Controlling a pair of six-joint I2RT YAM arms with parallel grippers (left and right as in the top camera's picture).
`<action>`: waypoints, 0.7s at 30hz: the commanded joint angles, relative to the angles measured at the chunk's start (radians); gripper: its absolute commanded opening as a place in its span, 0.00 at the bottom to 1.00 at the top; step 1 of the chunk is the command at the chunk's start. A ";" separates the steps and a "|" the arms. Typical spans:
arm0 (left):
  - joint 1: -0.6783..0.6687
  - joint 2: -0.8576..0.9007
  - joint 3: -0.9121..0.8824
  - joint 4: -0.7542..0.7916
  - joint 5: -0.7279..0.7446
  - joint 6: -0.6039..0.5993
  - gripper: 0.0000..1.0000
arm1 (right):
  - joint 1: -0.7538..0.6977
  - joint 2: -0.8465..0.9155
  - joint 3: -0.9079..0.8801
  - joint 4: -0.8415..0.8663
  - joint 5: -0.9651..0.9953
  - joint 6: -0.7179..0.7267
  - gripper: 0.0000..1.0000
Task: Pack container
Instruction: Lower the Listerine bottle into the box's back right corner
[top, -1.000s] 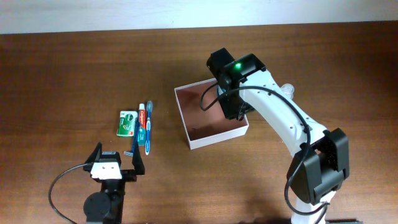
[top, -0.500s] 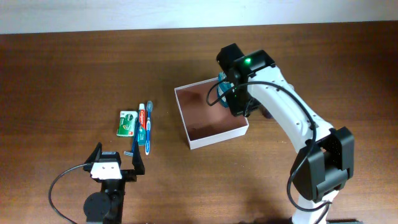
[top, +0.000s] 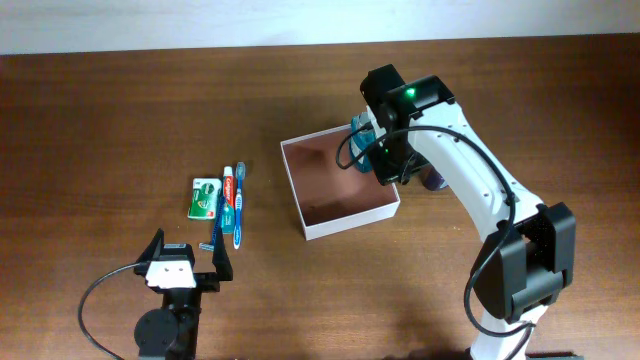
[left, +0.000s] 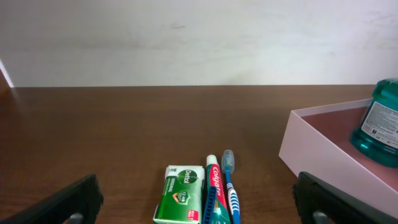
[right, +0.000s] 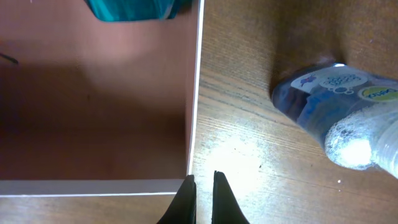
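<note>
The container (top: 330, 178) floor lies mostly bare; a teal bottle (left: 379, 124) blocks its far-right corner.

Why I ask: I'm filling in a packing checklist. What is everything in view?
table: 1, brown wood, underneath
container: 1, white walls, reddish-brown floor, table centre
mouthwash bottle: 1, teal, inside container
clear bottle: 1, blue label, right of container
soap box: 1, green, left of container
toothpaste tube: 1, red-white, beside soap box
toothbrush: 1, blue, beside toothpaste tube
left hand: 1, black, open, near table edge
right hand: 1, black, above container's right wall
</note>
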 joint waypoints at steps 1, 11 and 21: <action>-0.004 -0.008 -0.006 0.003 -0.011 0.008 0.99 | -0.006 -0.039 0.009 -0.011 -0.010 -0.016 0.04; -0.004 -0.008 -0.006 0.003 -0.011 0.008 0.99 | -0.006 -0.082 0.009 -0.027 -0.021 -0.016 0.04; -0.004 -0.008 -0.006 0.003 -0.011 0.008 0.99 | -0.006 -0.179 -0.027 -0.031 -0.021 -0.016 0.04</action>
